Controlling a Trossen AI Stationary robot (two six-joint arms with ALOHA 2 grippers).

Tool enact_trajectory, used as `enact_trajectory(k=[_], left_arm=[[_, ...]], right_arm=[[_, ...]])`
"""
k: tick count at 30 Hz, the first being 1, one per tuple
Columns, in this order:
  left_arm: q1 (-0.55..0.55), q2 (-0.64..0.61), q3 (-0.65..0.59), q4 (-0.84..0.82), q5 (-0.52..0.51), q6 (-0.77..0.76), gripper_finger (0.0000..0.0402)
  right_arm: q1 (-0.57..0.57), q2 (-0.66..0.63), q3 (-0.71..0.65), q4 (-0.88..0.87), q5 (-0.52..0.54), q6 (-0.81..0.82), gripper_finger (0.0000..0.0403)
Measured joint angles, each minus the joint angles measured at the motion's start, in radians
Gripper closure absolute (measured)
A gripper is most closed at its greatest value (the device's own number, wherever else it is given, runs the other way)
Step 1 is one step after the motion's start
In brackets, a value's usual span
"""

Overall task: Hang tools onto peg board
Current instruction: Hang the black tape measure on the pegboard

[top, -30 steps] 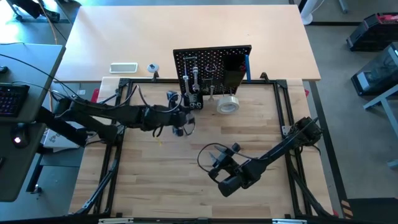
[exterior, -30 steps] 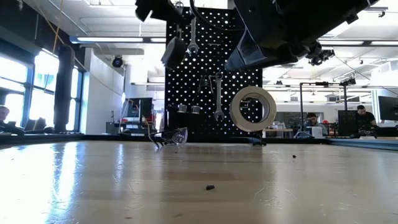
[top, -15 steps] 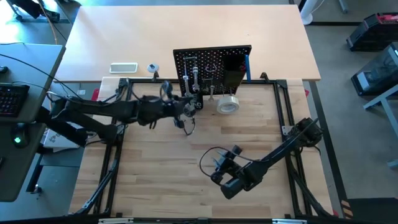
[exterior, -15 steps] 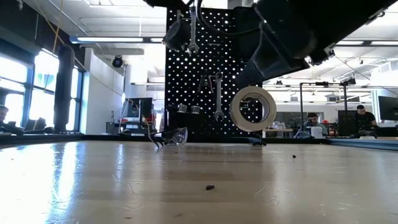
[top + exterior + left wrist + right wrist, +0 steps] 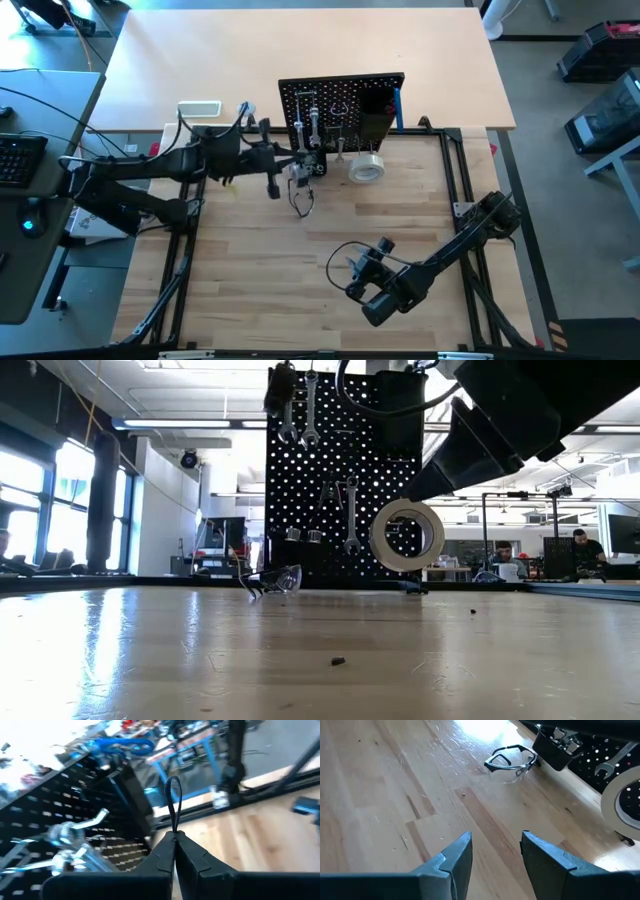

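The black peg board stands upright at the wooden table's far side, with silver wrenches hanging on its hooks. A pale tape roll shows against its lower right. My left gripper is high up, right in front of the board's left part, and is shut on a thin black loop. In the low view it shows beside a hanging wrench. My right gripper stands open over bare wood near the table's middle, with nothing between its fingers. My left gripper pinches the thin black loop at its base between the two shut fingertips. The loop sticks out past the tips toward the peg board. The fingers lie nearly level, coming from the table's left. The fingers hide what the loop belongs to.
Clear safety glasses lie on the wood in front of the board's left part. A black bin sits on the board's right side. A white flat device lies on the pale table behind. A black frame rims the wooden table.
My left gripper has risen and gone toward the far edge, up to the peg board's left part, rolling as it went and staying shut. My right arm has drifted a little toward the near edge, its fingers still open.
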State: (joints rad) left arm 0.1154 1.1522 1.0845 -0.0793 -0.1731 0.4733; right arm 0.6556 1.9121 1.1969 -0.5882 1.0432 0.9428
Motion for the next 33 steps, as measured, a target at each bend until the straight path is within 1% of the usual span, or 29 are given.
enact_trajectory(k=[8,11,20,22,26,33], left_arm=[[0.138,0.011,-0.001,-0.01,0.331,-0.09,0.0401],[0.188,0.011,-0.001,-0.012,0.437,-0.107,0.0401],[0.326,0.011,-0.008,0.003,0.711,-0.16,0.0401],[0.346,0.011,-0.008,0.003,0.728,-0.171,0.0401],[0.372,0.011,-0.008,-0.006,0.729,-0.176,0.0401],[0.372,0.011,-0.008,-0.038,0.73,-0.158,0.0401]], right_arm=[[0.0,0.0,0.0,0.008,0.022,0.003,0.024],[0.0,0.0,0.0,0.009,0.022,0.002,0.024],[0.0,0.0,0.0,0.009,0.023,0.0,0.024],[0.0,0.0,0.0,0.008,0.024,0.0,0.024],[0.0,0.0,0.0,0.004,0.026,0.0,0.024],[0.0,0.0,0.0,0.004,0.026,0.0,0.024]])
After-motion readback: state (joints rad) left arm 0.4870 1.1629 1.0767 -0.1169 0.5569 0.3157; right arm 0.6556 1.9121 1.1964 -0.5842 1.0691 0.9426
